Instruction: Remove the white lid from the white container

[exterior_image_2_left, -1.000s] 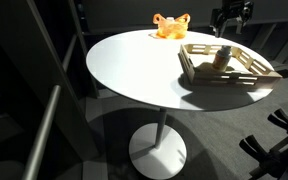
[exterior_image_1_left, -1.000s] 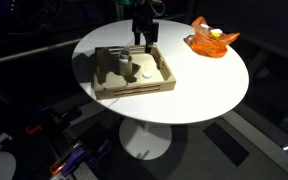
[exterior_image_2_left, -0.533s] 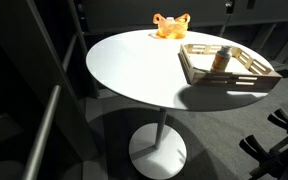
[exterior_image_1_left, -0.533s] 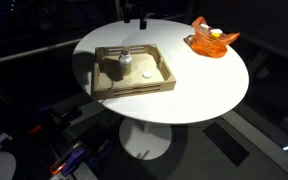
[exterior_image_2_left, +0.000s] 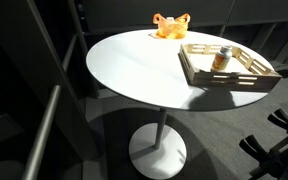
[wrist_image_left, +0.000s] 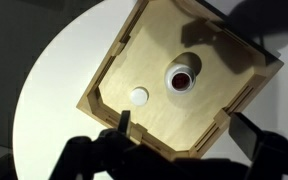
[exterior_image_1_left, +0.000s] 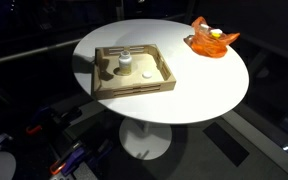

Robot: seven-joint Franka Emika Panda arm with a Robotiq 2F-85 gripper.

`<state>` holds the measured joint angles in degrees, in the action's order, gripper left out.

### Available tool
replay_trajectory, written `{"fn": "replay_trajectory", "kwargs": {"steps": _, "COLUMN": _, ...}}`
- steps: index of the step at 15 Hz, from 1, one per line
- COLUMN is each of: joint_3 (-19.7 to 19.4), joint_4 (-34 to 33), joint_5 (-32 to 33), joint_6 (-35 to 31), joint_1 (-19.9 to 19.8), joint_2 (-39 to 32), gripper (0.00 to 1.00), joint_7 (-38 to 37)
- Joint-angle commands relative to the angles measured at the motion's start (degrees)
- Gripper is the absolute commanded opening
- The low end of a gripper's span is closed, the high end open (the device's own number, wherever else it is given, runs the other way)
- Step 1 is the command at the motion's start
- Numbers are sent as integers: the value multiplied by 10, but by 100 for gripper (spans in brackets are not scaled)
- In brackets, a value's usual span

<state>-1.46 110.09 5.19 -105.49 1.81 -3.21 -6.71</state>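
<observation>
The white container (wrist_image_left: 181,78) stands open in the wooden tray (wrist_image_left: 109,60); its inside looks dark red from above. The white lid (wrist_image_left: 139,95) lies flat on the tray floor beside it, apart from it. My gripper (wrist_image_left: 187,128) is open and empty, high above the tray's near corner, its two dark fingers at the bottom of the wrist view. In both exterior views the container (exterior_image_1_left: 125,63) (exterior_image_2_left: 222,58) stands in the tray (exterior_image_1_left: 134,88) (exterior_image_2_left: 229,80), and the gripper is out of frame.
An orange plastic bag (exterior_image_1_left: 212,40) (exterior_image_2_left: 169,27) sits on the round white table (exterior_image_1_left: 199,85) (exterior_image_2_left: 134,70), away from the tray. The table stands on a single pedestal with dark floor all around it.
The gripper, which was low over the tray's far side a second ago, has risen out of both exterior views. The container and tray have stayed in place.
</observation>
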Motion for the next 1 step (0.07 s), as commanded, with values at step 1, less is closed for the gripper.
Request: {"fn": "replay_trajectory", "kwargs": {"steps": 1, "joint_3": 5, "joint_4": 0, "joint_5": 0, "joint_6": 1, "joint_1": -5, "joint_2": 0, "gripper": 100, "joint_7": 0}}
